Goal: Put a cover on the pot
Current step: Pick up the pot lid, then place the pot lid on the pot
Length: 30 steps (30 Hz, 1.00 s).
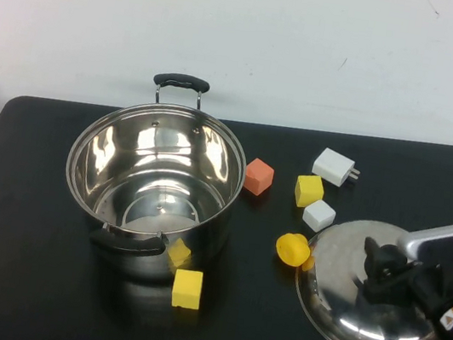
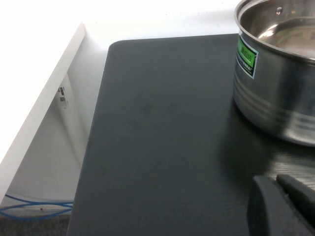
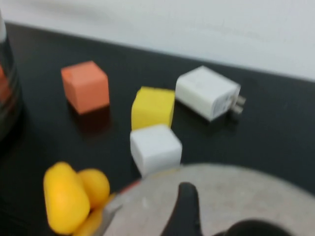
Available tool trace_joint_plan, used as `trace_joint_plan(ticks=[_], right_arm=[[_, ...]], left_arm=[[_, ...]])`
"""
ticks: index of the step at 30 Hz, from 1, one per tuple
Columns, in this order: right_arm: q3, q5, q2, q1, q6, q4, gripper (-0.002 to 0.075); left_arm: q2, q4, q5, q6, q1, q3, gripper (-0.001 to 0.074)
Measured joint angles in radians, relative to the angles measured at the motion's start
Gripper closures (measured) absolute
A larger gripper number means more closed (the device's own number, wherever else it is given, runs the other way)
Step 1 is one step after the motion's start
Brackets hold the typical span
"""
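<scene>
The pot is a large, deep, shiny steel stockpot with two black handles. It stands open and empty at the left middle of the black table. Its wall with a green label shows in the left wrist view. The domed steel lid lies low at the right front, its edge over a yellow cap. My right gripper is open over the lid's black knob; one finger shows over the lid. My left gripper is shut and empty, high over the table beside the pot, out of the high view.
Between pot and lid lie an orange cube, a yellow cube, a white cube, a white charger and a yellow cap. Another yellow cube sits in front of the pot. The table's left edge is near.
</scene>
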State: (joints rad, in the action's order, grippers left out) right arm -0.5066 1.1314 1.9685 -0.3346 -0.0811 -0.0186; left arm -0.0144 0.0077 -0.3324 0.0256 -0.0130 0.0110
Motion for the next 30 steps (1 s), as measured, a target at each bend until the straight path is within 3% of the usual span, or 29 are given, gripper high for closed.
trace_joint_plan(ticks=[9, 12, 14, 21, 30], right_arm=[[-0.027, 0.019, 0.123, 0.000, 0.060, 0.002, 0.0171], [-0.027, 0.027, 0.123, 0.000, 0.064, 0.002, 0.0258], [-0.027, 0.032, 0.123, 0.000, 0.068, 0.002, 0.0372], [-0.012, -0.005, 0.043, -0.001, 0.068, -0.004, 0.0379], [0.016, -0.096, -0.375, -0.018, 0.068, -0.003, 0.0379]], left_arm=[[0.000, 0.000, 0.000, 0.000, 0.000, 0.000, 0.0736], [0.000, 0.000, 0.000, -0.002, 0.000, 0.000, 0.0736], [0.000, 0.000, 0.000, -0.002, 0.000, 0.000, 0.0736], [0.000, 0.000, 0.000, -0.002, 0.000, 0.000, 0.0736], [0.000, 0.000, 0.000, -0.002, 0.000, 0.000, 0.0737]])
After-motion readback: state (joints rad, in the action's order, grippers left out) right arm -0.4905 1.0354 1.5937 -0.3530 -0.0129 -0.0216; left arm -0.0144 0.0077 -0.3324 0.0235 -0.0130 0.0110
